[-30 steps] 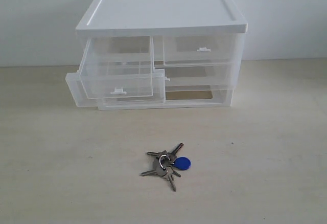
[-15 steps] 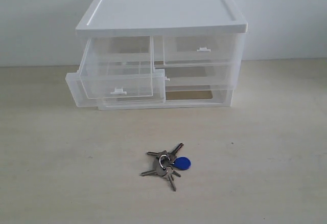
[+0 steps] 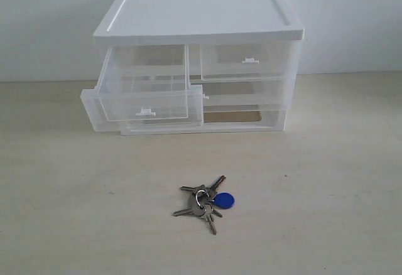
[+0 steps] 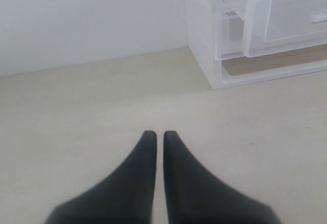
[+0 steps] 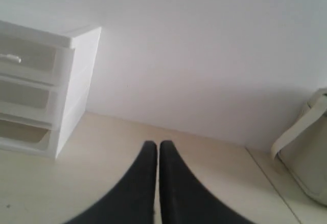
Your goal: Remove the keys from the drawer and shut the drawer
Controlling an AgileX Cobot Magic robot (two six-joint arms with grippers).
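The keys (image 3: 204,203), a silver bunch with a round blue tag, lie on the table in front of the unit in the exterior view. The drawer (image 3: 146,93), the clear upper-left one of the white-topped unit (image 3: 198,14), stands pulled out and looks empty. Part of the drawer (image 4: 286,14) also shows in the left wrist view. Neither arm appears in the exterior view. My left gripper (image 4: 159,134) is shut with nothing in it, above bare table to the left of the unit. My right gripper (image 5: 157,144) is shut and empty, off to the unit's right.
A wider clear drawer (image 3: 100,113) below the upper-left one is pushed in. The upper-right drawer (image 3: 248,60) is closed. A pale rounded object (image 5: 306,152) stands at the table's edge near the right gripper. A white wall is behind the unit.
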